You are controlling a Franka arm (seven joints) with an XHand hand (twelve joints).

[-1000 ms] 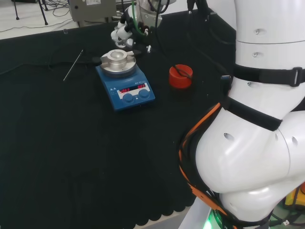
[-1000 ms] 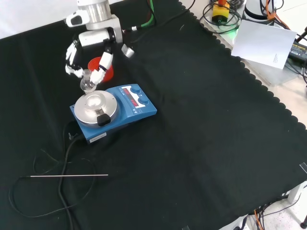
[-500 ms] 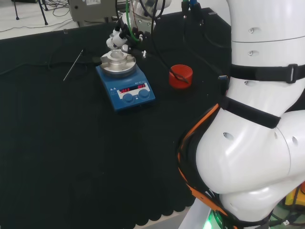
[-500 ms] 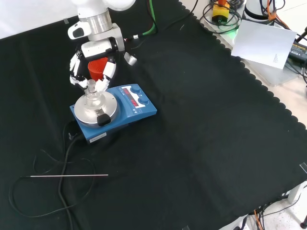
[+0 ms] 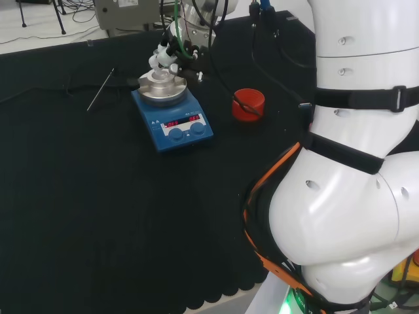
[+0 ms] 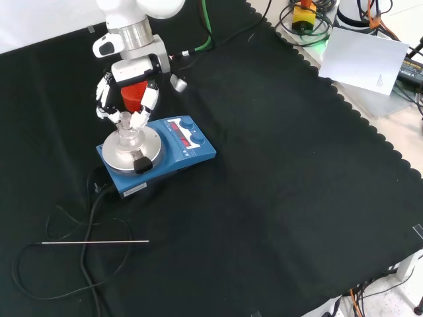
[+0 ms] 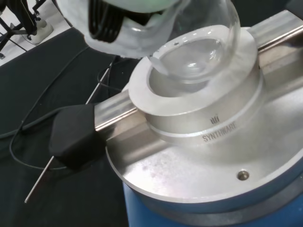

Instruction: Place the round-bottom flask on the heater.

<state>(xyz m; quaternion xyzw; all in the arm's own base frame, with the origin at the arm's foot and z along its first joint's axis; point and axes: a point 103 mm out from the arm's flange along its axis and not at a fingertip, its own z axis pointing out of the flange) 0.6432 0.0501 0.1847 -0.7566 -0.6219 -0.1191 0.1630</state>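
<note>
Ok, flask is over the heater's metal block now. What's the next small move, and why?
Probably ease down a little more, then open the hand. In the wrist view the round-bottom flask sits in the mouth of the heater's metal block, off-centre towards the recess's far right rim, but whether it rests on the bottom I cannot tell. The fingers pinch the flask's neck, so it isn't released yet.

Bare black cloth (image 6: 277, 198) lies wide open to the right of the blue heater (image 6: 158, 150) in the front view, while a red ring (image 6: 135, 94) sits just behind it and a thin rod (image 6: 92, 242) and black cable (image 6: 89, 211) lie in front.
</note>
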